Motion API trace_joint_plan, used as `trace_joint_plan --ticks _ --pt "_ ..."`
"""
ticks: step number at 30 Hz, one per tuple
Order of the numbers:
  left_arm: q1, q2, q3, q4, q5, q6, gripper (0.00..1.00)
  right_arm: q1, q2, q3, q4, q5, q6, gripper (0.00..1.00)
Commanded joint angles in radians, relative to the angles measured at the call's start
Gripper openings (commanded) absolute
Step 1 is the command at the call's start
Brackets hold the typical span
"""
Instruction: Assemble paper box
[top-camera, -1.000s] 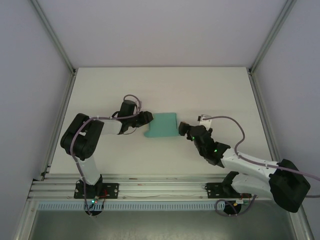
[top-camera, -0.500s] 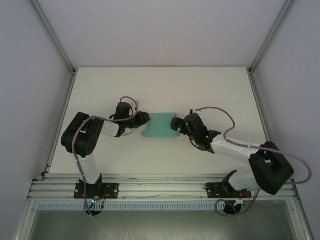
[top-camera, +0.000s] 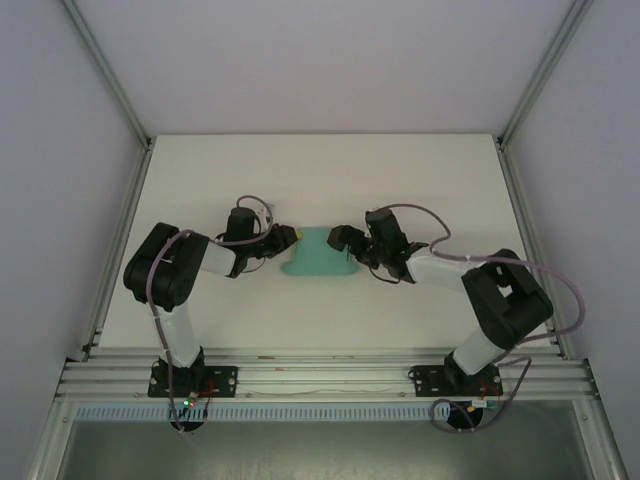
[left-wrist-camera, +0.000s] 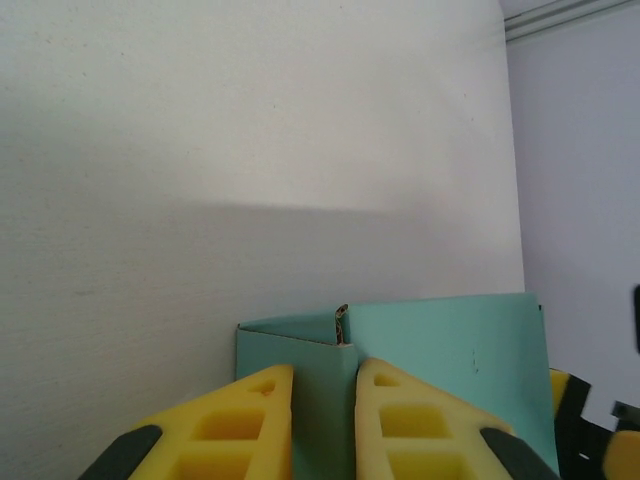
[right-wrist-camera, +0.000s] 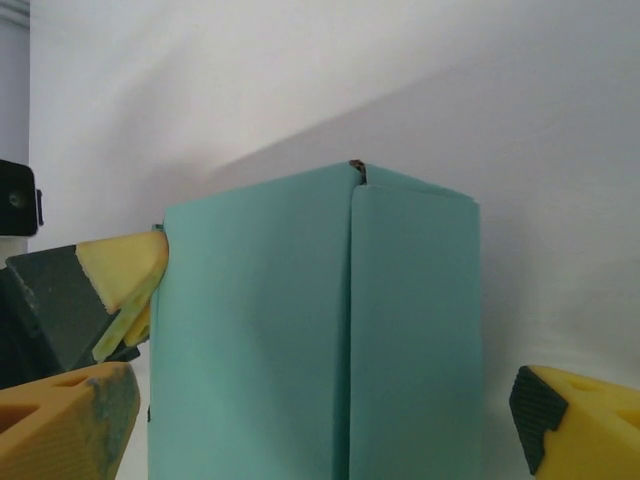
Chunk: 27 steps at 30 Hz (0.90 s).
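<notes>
At desk (top-camera: 330, 180) centre | left tool (left-wrist-camera: 323, 372): pinched nearly closed on a paper box (top-camera: 318, 255) wall | right tool (right-wrist-camera: 320, 420): spread wide, fingers straddling the opposite end

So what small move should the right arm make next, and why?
Probably close the right end effector on the paper box: its open fingers sit either side of it, while the left end effector pinches one wall.
</notes>
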Motion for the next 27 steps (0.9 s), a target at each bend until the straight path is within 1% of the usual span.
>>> trace_joint_plan --ticks 1,6,8,9,12,15,17,19,22,24,25,26,27 --pt "0.01 0.068 -0.054 -0.151 -0.038 0.01 0.18 -0.021 0.061 0.02 0.068 -0.131 0.059 0.91" --pt "0.011 0.067 -0.054 -0.152 -0.034 0.019 0.19 -0.024 0.118 0.023 0.223 -0.219 0.111 0.84" --pt "0.012 0.069 -0.047 -0.161 -0.03 0.023 0.18 -0.023 0.126 0.027 0.259 -0.24 0.126 0.82" --pt "0.011 0.071 -0.044 -0.164 -0.026 0.027 0.18 -0.024 0.124 0.029 0.268 -0.241 0.132 0.8" --pt "0.011 0.066 -0.043 -0.154 -0.019 0.028 0.19 -0.024 0.112 0.027 0.276 -0.246 0.137 0.7" --pt "0.01 0.056 -0.034 -0.154 -0.015 0.029 0.2 -0.022 0.09 0.018 0.272 -0.242 0.135 0.66" --pt "0.011 0.044 -0.023 -0.155 -0.005 0.032 0.23 -0.023 0.071 0.009 0.256 -0.223 0.133 0.61" --pt "0.012 0.041 -0.009 -0.157 0.014 0.041 0.28 -0.024 0.053 0.003 0.241 -0.21 0.129 0.54" --pt "0.011 -0.031 0.014 -0.17 0.021 0.059 0.34 -0.024 0.028 0.002 0.218 -0.199 0.127 0.44" --pt "0.011 -0.074 0.036 -0.191 0.02 0.081 0.43 -0.024 0.012 0.0 0.216 -0.197 0.13 0.42" --pt "0.011 -0.095 0.047 -0.207 0.018 0.092 0.53 -0.023 0.004 0.001 0.213 -0.196 0.13 0.43" --pt "0.009 -0.12 0.057 -0.219 0.011 0.109 0.69 -0.024 -0.008 0.003 0.204 -0.194 0.13 0.42" --pt "0.01 -0.145 0.065 -0.233 0.003 0.126 0.88 -0.024 -0.018 0.005 0.189 -0.186 0.13 0.42"
